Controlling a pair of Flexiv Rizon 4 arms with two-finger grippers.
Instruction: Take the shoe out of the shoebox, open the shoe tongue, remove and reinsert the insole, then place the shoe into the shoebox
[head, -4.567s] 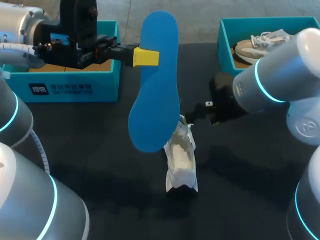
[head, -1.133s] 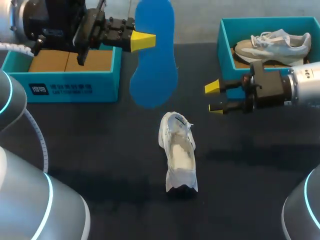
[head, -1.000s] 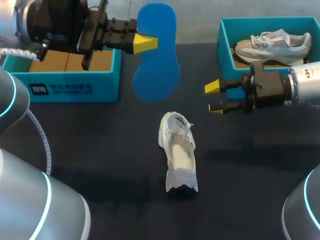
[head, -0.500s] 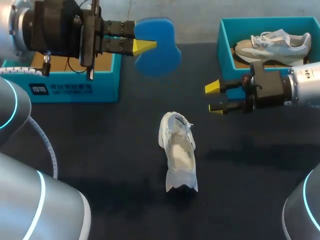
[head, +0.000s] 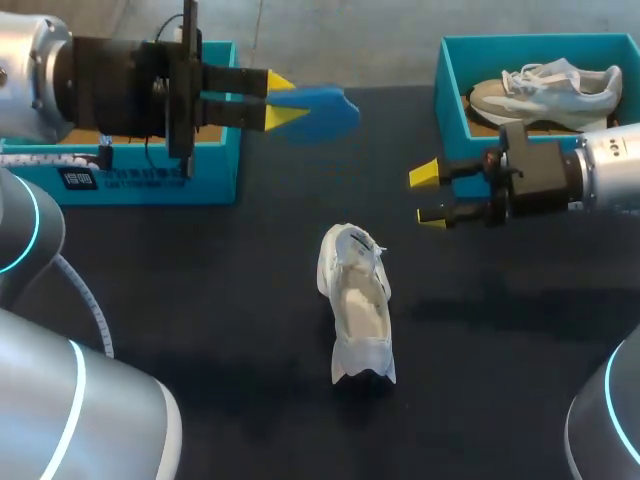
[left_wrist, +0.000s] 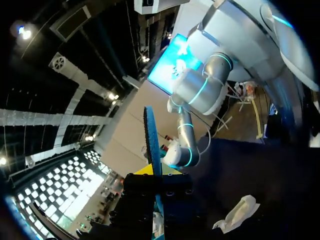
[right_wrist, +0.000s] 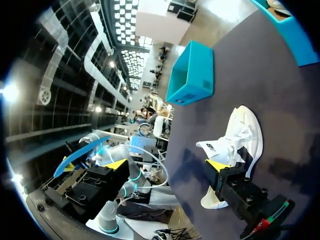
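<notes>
Centrally on the dark table (head: 200, 300) lies the white shoe (head: 357, 305), its mouth open upward, apparently ready to take the insole back. The left gripper (head: 275, 100), far left beside a teal shoebox (head: 150, 180), is clamped on the blue insole (head: 320, 103), held on edge and well apart from the shoe. The right gripper (head: 428, 196) hangs empty, fingers apart, to the shoe's right, likely to steady it.

You see a black table (head: 200, 300) filling the frame, with a white shoe (head: 357, 305) lying on it near the centre, lengthwise up and down the frame. A teal shoebox (head: 150, 182) stands at the upper left and a second teal shoebox (head: 450, 95) at the upper right, both well apart from the shoe.
</notes>
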